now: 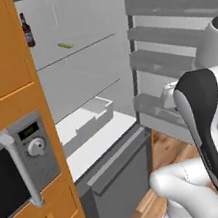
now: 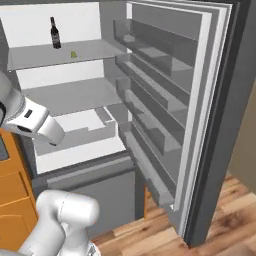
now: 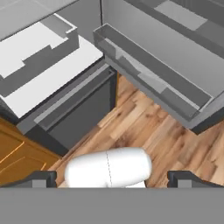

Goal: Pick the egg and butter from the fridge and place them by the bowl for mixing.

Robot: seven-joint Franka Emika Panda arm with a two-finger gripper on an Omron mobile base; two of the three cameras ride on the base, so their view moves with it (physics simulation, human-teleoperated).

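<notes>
Grey fridge (image 2: 215, 125) with white interior, yellow butter (image 1: 65, 45), dark red-labelled bottle (image 1: 27, 30).

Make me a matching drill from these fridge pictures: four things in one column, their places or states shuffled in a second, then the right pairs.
Things:
1. butter
2. bottle
3. fridge door
4. microwave

Places or states:
A. swung wide open, its racks showing
B. set in the orange cabinet left of the fridge
C. lying flat on the top shelf
D. standing upright at the top shelf's left end

Pairs: 1-C, 2-D, 3-A, 4-B
</notes>
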